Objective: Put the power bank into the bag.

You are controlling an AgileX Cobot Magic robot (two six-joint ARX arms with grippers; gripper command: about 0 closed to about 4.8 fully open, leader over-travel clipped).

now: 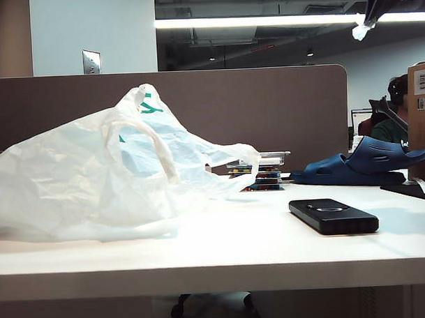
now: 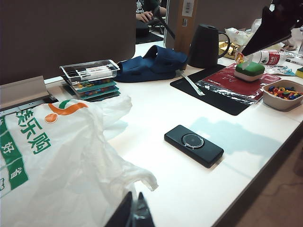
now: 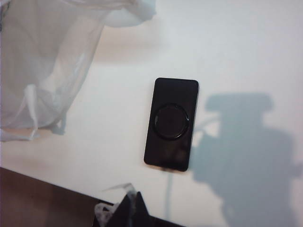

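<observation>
Two grippers are in view, the left only at the edge of its own wrist picture, the right in all three pictures, and both have their fingers pressed together with nothing between them. Left gripper hangs above the crumpled bag, which lies slumped on the white counter directly under and beside its tips. Power bank lies flat, ring mark upward, out ahead of this gripper and clear of the bag's edge, untouched. Right gripper hovers over the counter's near edge; the power bank rests just ahead of its tips, apart from them, and a fold of the bag lies farther ahead and off to one side. Beyond the power bank, well away from both grippers, sit a blue clog and a stack of trays.
</observation>
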